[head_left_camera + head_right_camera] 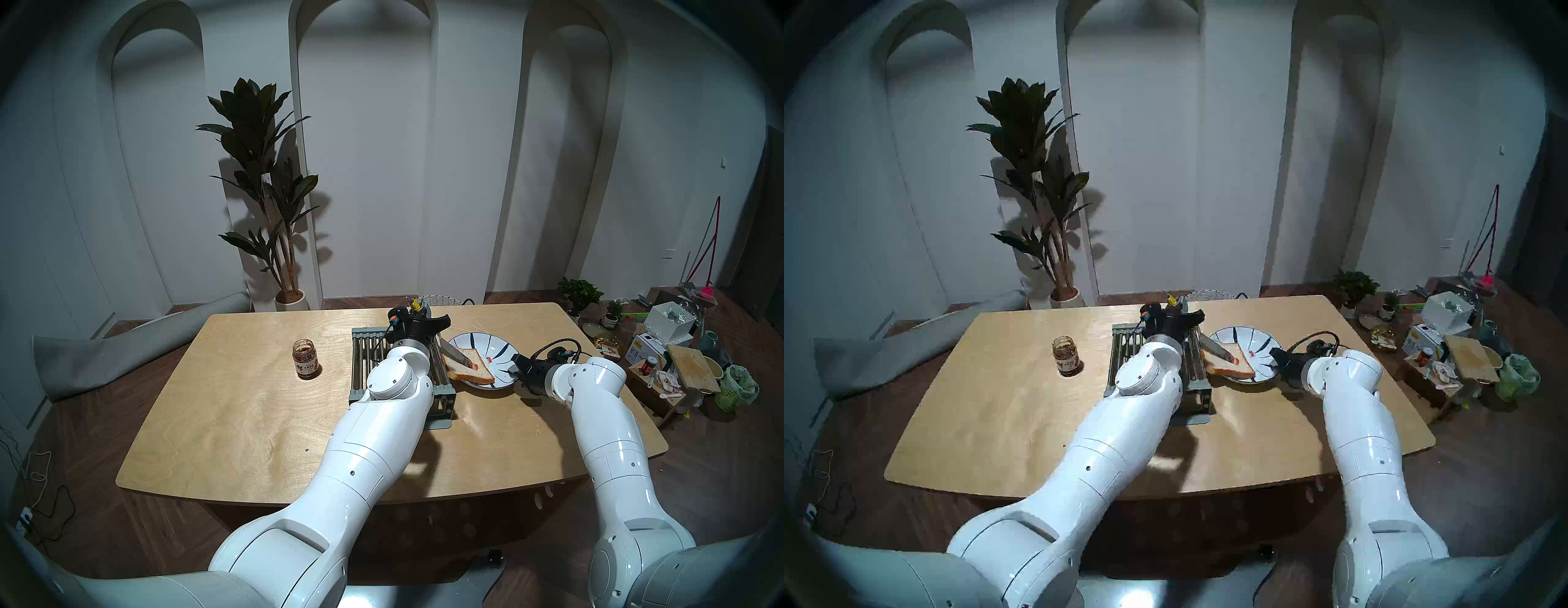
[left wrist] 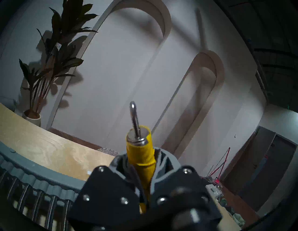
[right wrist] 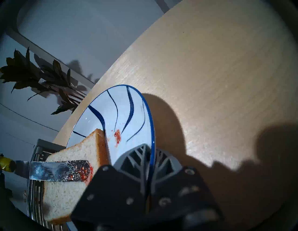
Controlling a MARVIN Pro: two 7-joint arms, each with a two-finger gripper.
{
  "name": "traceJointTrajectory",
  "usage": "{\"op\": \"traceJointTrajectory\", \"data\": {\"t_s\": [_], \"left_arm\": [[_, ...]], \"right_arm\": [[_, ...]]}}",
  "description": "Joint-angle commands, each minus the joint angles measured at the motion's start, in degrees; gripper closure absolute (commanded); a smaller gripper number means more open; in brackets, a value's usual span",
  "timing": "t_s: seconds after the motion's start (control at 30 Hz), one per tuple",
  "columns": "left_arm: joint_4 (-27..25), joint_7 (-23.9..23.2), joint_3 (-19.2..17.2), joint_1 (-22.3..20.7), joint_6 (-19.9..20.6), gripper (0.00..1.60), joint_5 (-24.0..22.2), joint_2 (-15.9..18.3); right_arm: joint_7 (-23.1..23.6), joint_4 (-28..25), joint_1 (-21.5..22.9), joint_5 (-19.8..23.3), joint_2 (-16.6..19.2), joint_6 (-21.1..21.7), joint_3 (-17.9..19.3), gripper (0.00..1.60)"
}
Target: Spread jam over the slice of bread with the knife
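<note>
My left gripper is shut on the yellow handle of the knife. The silver blade slants down to the right and lies across the slice of bread. Red jam sits on the blade tip and touches the bread. The handle shows between the fingers in the left wrist view. The bread lies on the left part of a white plate with blue lines. My right gripper is shut on the plate's near right rim. The jam jar stands open, left of the rack.
A grey slatted rack lies between the jar and the plate, partly under my left arm. A small jam smear is on the plate. A potted plant stands behind the table. Clutter sits on the floor at the right.
</note>
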Motion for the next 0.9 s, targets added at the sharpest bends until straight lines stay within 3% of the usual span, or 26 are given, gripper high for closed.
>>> {"op": "traceJointTrajectory", "data": {"t_s": [0.0, 0.13, 0.4, 0.67, 0.87], "left_arm": [[-1.87, 2.26, 2.2, -0.92, 1.78, 1.6, 3.66, 0.84], [-2.53, 4.87, 4.21, -1.44, 3.14, 1.6, 7.16, 1.8], [-2.77, 7.51, 5.86, -1.75, 3.99, 1.6, 9.98, 2.27], [-3.17, 7.63, 4.72, -1.69, 5.13, 1.6, 8.12, 2.45], [-3.3, 8.7, 5.63, -1.99, 5.42, 1.6, 10.28, 3.39]], "right_arm": [[-0.45, -1.8, 0.11, 0.26, -0.23, 0.15, 0.48, 1.6], [-0.44, -1.56, 0.12, 0.36, -0.3, 0.12, 0.8, 1.6], [-0.34, -1.69, 0.05, 0.38, -0.41, 0.04, 0.96, 1.6], [-0.57, -1.88, 0.05, 0.4, -0.62, 0.09, 1.02, 1.6], [-0.65, -1.83, 0.11, 0.45, -0.76, 0.07, 1.1, 1.6]]}}
